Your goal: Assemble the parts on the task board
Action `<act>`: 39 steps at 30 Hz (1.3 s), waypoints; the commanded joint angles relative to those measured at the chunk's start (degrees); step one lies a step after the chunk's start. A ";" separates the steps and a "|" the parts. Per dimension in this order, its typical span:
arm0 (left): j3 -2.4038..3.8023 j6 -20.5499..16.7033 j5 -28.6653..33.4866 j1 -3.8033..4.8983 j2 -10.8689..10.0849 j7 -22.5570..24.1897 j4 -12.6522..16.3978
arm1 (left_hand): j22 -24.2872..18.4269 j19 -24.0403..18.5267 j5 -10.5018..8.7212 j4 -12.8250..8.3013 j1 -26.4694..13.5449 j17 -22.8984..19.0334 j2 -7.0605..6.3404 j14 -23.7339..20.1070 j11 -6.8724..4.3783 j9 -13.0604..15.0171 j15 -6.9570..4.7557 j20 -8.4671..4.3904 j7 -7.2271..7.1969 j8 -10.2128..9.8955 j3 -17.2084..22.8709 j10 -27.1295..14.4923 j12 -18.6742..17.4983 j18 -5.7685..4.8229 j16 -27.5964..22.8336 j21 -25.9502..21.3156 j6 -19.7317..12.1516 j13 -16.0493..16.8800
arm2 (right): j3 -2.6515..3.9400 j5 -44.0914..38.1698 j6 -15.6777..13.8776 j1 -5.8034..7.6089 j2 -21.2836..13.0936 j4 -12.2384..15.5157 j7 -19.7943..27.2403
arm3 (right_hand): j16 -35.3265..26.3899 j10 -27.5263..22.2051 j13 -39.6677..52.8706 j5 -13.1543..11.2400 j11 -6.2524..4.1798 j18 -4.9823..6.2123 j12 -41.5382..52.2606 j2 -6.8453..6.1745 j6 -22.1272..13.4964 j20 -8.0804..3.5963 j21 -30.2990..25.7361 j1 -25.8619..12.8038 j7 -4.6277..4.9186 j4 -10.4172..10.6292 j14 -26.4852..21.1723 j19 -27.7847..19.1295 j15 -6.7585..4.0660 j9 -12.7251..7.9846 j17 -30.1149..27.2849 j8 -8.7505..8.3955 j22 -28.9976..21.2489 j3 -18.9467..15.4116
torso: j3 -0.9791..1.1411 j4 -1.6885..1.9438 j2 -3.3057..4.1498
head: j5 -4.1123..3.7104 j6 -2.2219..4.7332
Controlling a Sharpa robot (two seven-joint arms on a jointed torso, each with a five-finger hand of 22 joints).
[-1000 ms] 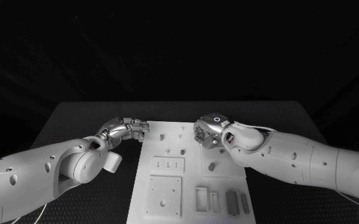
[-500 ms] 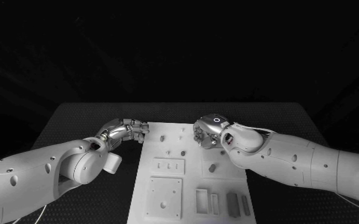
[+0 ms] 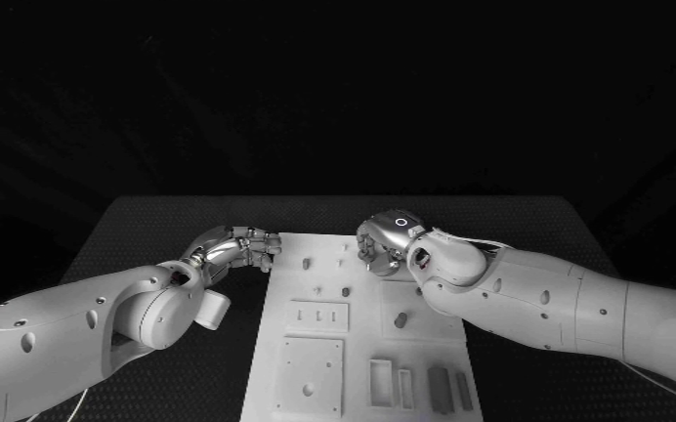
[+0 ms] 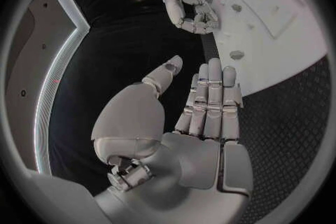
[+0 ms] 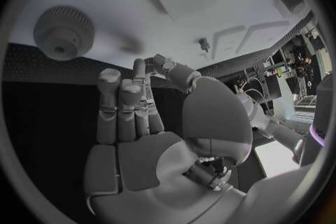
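I have the task board (image 3: 359, 344) lying lengthwise down the middle of the black table (image 3: 155, 222), its far end up between my two hands. Near its close end I can see a few slim grey parts (image 3: 448, 388) lying side by side, next to an oblong frame (image 3: 380, 380) and a square plate with holes (image 3: 309, 372); further up sits a small socket block (image 3: 318, 316), and past it some small pegs (image 3: 344, 290) stand on the board. My right wrist camera picks up a round toothed gear (image 5: 64, 32) resting on the board just beyond my right fingertips, apart from them. My right hand (image 3: 386, 243) hangs over the board's far right portion with a small part in its grasp, and from the wrist camera its fingers (image 5: 125, 112) are curled, with the thumb tip meeting a fingertip. My left hand (image 3: 236, 245) sits at the board's far left corner, over the table beside the edge; its fingers (image 4: 210, 102) reach straight toward the board's rim, thumb apart, holding nothing.
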 commanded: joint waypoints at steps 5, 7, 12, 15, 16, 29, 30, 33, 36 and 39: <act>0.05 0.52 0.19 0.07 0.39 0.37 -0.12 | 0.93 -0.24 -0.03 -0.01 -0.13 -0.08 -0.05 -0.27 0.04 0.08 0.00 -0.19 0.23 -0.40 0.30 -0.14 -0.29 1.01 0.18 0.30 0.18 -0.06 | 0.06 -2.36 -3.27 0.13 1.61 -1.05 -2.02 | 0.27 0.56 0.08 -0.07 -0.08 2.21 -0.20 0.02 0.72 -0.46 0.31 0.10 -0.35 -0.02 0.25 0.00 -0.05 0.26 0.10 0.19 1.17 0.47 | -0.01 0.07 0.04 | 0.01 0.22; 0.05 0.56 0.19 0.07 0.43 0.37 -0.16 | 0.92 -0.24 -0.03 -0.01 -0.13 -0.08 -0.05 -0.27 0.04 0.09 0.00 -0.19 0.23 -0.41 0.30 -0.14 -0.29 1.01 0.18 0.31 0.18 -0.06 | 0.08 -2.68 -3.82 0.14 1.85 -1.25 -2.18 | 0.29 0.57 0.08 -0.08 -0.07 2.21 -0.23 -0.07 0.73 -0.48 0.34 0.06 -0.35 0.03 0.24 0.01 -0.05 0.26 0.10 0.18 1.16 0.52 | -0.01 0.13 0.06 | -0.02 0.20; 0.05 0.36 0.14 0.07 0.47 0.51 -0.22 | 0.92 -0.25 -0.03 -0.01 -0.12 -0.08 -0.06 -0.27 0.05 0.10 0.01 -0.19 0.24 -0.43 0.31 -0.14 -0.31 1.01 0.19 0.32 0.17 -0.06 | 0.09 -4.18 -4.30 0.15 2.69 -2.08 -2.63 | 0.31 0.61 0.10 -0.06 -0.09 2.21 -0.31 -0.28 0.77 -0.54 0.40 0.12 -0.37 0.07 0.21 0.02 -0.07 0.29 0.10 0.16 1.13 0.73 | -0.04 0.19 0.09 | 0.16 0.16; 0.05 0.34 0.13 0.07 0.51 0.53 -0.30 | 0.92 -0.25 -0.03 -0.01 -0.11 -0.08 -0.07 -0.27 0.05 0.10 0.01 -0.19 0.24 -0.46 0.32 -0.15 -0.32 1.01 0.19 0.33 0.13 -0.06 | 0.09 -5.87 -5.06 0.15 3.16 -2.42 -2.93 | 0.33 0.64 0.11 -0.06 -0.09 2.21 -0.34 -0.38 0.79 -0.57 0.43 0.16 -0.38 0.10 0.21 0.03 -0.07 0.31 0.10 0.16 1.11 0.84 | -0.08 0.29 0.13 | 0.15 0.26; 0.05 0.34 0.13 0.07 0.52 0.55 -0.33 | 0.92 -0.26 -0.03 -0.01 -0.11 -0.08 -0.08 -0.28 0.05 0.10 0.01 -0.19 0.24 -0.47 0.32 -0.15 -0.33 1.01 0.20 0.33 0.12 -0.07 | 0.09 -6.42 -5.21 0.14 3.30 -2.46 -3.02 | 0.34 0.66 0.12 -0.06 -0.10 2.21 -0.36 -0.42 0.81 -0.58 0.44 0.19 -0.39 0.12 0.21 0.04 -0.08 0.32 0.10 0.16 1.10 0.89 | -0.05 0.27 0.13 | 0.19 0.25; 0.09 0.35 0.08 0.08 0.64 0.50 -0.42 | 0.91 -0.27 -0.05 0.01 -0.14 -0.10 -0.09 -0.29 0.06 0.13 0.01 -0.18 0.26 -0.54 0.33 -0.19 -0.39 1.00 0.21 0.37 0.08 -0.08 | -0.18 -10.15 -6.10 0.02 5.66 -4.07 -4.00 | 0.49 0.92 0.20 -0.09 -0.17 2.21 -0.52 -1.05 1.03 -0.75 0.66 0.44 -0.47 0.45 0.25 0.22 -0.15 0.44 0.13 0.17 1.05 1.47 | -0.03 0.15 0.15 | 0.52 0.31; 0.10 0.34 0.00 0.08 0.77 0.47 -0.50 | 0.91 -0.27 -0.06 0.01 -0.15 -0.10 -0.09 -0.29 0.06 0.13 0.02 -0.18 0.26 -0.54 0.33 -0.19 -0.40 1.00 0.21 0.37 0.07 -0.08 | -0.23 -10.19 -6.02 0.00 5.75 -4.19 -3.98 | 0.50 0.93 0.21 -0.09 -0.17 2.21 -0.53 -1.07 1.04 -0.76 0.68 0.47 -0.48 0.45 0.25 0.23 -0.15 0.45 0.13 0.17 1.05 1.50 | -0.01 0.16 0.17 | 0.51 0.30; 0.11 0.34 -0.10 0.08 0.80 0.46 -0.44 | 0.91 -0.28 -0.06 0.02 -0.16 -0.10 -0.10 -0.29 0.07 0.14 0.02 -0.17 0.26 -0.55 0.33 -0.20 -0.41 1.00 0.22 0.38 0.07 -0.08 | -0.34 -10.47 -5.79 -0.03 5.96 -4.45 -4.01 | 0.52 0.95 0.22 -0.09 -0.18 2.21 -0.55 -1.11 1.05 -0.78 0.70 0.50 -0.48 0.46 0.25 0.24 -0.16 0.46 0.14 0.17 1.04 1.54 | -0.05 0.22 0.15 | 0.46 0.24; 0.13 0.33 -0.11 0.08 0.77 0.46 -0.45 | 0.91 -0.28 -0.07 0.03 -0.18 -0.10 -0.10 -0.29 0.07 0.15 0.02 -0.17 0.26 -0.56 0.32 -0.20 -0.42 1.00 0.22 0.39 0.08 -0.08 | -0.40 -10.74 -5.56 -0.08 6.03 -4.71 -4.16 | 0.52 0.96 0.22 -0.09 -0.18 2.21 -0.55 -1.13 1.06 -0.79 0.70 0.51 -0.49 0.46 0.25 0.25 -0.16 0.46 0.14 0.17 1.04 1.55 | -0.05 0.19 0.18 | 0.63 0.21; 0.13 0.30 -0.12 0.08 0.72 0.45 -0.51 | 0.91 -0.28 -0.08 0.04 -0.20 -0.10 -0.11 -0.29 0.07 0.15 0.02 -0.17 0.26 -0.56 0.32 -0.20 -0.43 1.00 0.22 0.39 0.08 -0.08 | -0.43 -10.75 -5.28 -0.08 6.04 -4.97 -4.10 | 0.53 0.96 0.22 -0.09 -0.18 2.21 -0.57 -1.16 1.07 -0.80 0.71 0.52 -0.49 0.47 0.25 0.26 -0.16 0.47 0.14 0.17 1.04 1.56 | 0.00 0.10 0.15 | 0.71 0.13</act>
